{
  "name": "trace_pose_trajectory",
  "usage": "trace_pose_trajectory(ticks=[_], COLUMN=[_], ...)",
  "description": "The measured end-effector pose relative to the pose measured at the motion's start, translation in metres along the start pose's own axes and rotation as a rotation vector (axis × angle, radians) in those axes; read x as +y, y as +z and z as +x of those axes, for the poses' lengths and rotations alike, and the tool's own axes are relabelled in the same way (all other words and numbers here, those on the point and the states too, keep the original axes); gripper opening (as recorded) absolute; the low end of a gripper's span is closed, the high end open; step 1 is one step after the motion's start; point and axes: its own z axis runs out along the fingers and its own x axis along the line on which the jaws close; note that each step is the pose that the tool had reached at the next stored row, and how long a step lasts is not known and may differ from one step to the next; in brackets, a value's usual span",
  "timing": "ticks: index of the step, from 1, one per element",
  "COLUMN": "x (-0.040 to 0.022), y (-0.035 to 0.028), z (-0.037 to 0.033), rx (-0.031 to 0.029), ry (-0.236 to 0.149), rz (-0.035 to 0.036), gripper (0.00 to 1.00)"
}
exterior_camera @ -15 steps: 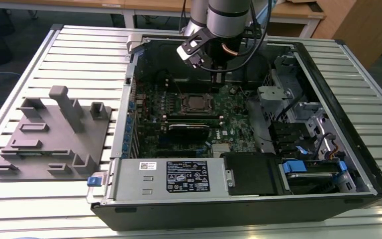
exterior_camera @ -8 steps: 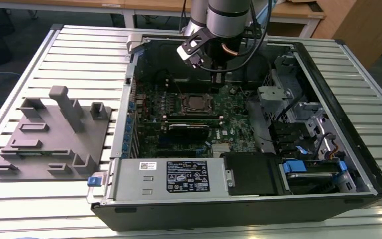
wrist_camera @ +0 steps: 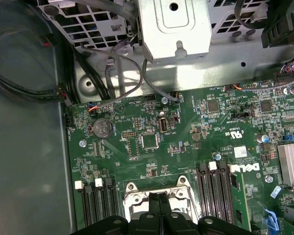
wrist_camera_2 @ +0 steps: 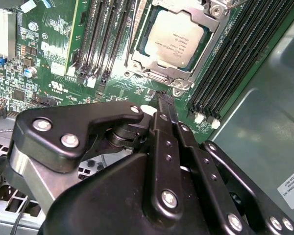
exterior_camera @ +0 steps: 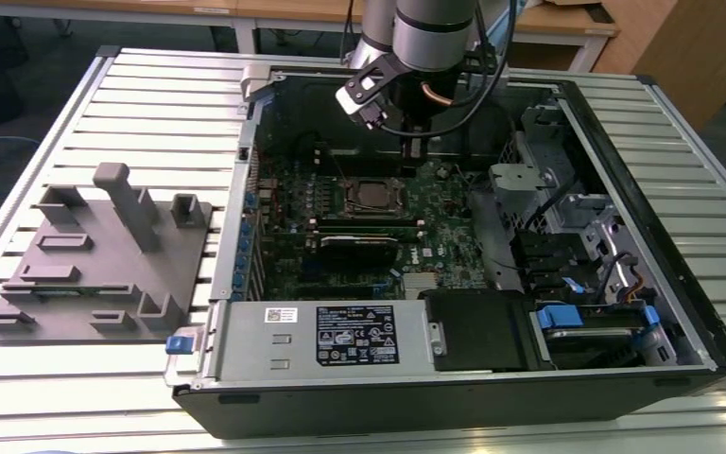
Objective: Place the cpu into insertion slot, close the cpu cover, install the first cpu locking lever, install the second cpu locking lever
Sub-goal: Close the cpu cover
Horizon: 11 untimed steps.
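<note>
"One pincer on the sheet: how does it stand?"

"Black two-fingered pincer [wrist_camera_2: 164, 103] on a grey arm. The fingers are pressed flat together with no gap and nothing between them. In both wrist views the tip [wrist_camera: 159, 198] sits just beside the socket; whether it touches the board cannot be told. In the exterior view it hangs [exterior_camera: 416, 147] inside the case, over the board's far part."

"Next item, the chip?"

"Small flat square cpu with a dull grey-silver metal top [wrist_camera_2: 179, 41]. It is seated level in the square black-framed insertion slot [exterior_camera: 371, 196], at the middle of the board."

"Cover?"

"Thin brownish-silver metal cpu cover with a square window [wrist_camera_2: 154, 68]. It lies down flat around the cpu, and the chip's top shows through the window. A thin silver wire lever [wrist_camera_2: 131, 39] runs along one side; latched or not, cannot tell."

"Surroundings?"

"Large green motherboard [wrist_camera: 186, 132]. Long black memory slots [wrist_camera_2: 105, 34] flank the socket on two sides. A round silver coin cell [wrist_camera: 102, 129] sits near the board's edge. The open black computer case [exterior_camera: 464, 397] lies on its side on a slatted silver metal counter [exterior_camera: 148, 95]. A silver labelled power-supply box [exterior_camera: 325, 336] is at the case's near end. A grey moulded fixture block [exterior_camera: 98, 265] stands on the counter, well apart, at the exterior view's left."
</note>
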Motion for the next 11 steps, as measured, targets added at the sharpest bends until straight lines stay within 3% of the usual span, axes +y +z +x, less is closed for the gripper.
trace_pose_trajectory(ticks=[11], x=[0.0], y=[0.0], z=[0.0], rx=[0.0006], ry=[-0.016], rz=[0.0002], gripper=[0.11])
